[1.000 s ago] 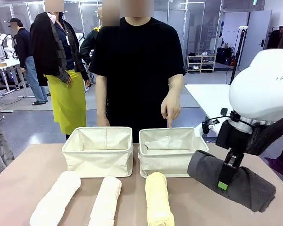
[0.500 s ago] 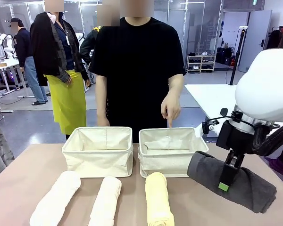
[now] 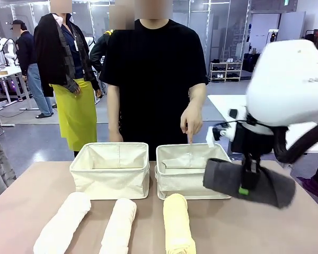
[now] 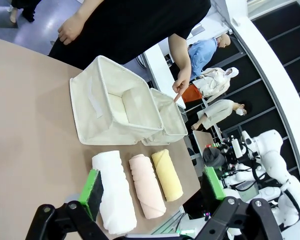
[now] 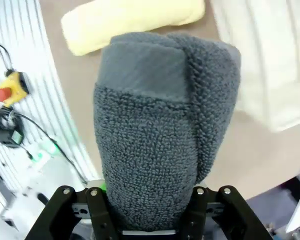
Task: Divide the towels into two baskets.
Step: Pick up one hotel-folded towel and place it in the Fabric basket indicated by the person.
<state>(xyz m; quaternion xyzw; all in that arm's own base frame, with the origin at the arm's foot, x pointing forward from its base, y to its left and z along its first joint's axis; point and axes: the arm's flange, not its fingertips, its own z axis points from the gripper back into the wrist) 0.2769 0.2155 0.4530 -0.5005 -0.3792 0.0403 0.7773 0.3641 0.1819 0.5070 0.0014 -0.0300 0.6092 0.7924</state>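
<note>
- While both baskets look empty, the tan table (image 3: 16, 211) spreads across the front view. The sorting seems barely begun, since no towel rests in either basket yet.
- A person (image 3: 153, 79) in a black shirt stands at the far edge, behind the baskets.
- The white right arm (image 3: 291, 90) reaches in from the right side, above the table's right end.
- The left basket (image 3: 108, 182) and the right basket (image 3: 185, 185), both cream canvas, sit close side by side on the far half of the table.
- The charcoal towel (image 3: 222, 180), rolled, hangs clear of the table with one end in front of the right basket's outer corner. It appears to be the first of four bound for a basket.
- Three rolls lie in a row on the table before the baskets, untouched: the white towel (image 3: 63, 225), the cream towel (image 3: 119, 227) and the pale yellow towel (image 3: 177, 227). The yellow one lies just before the right basket.
- The right gripper (image 3: 246, 182) is clamped around the charcoal towel, its fingers pressed into the terry.
- The left gripper (image 4: 152, 185) stands spread wide and holds nothing, poised above the near ends of the three rolls.
- The person's hand (image 3: 192, 119) points one finger down at the right basket's back rim, likely marking where the dark roll should go.
</note>
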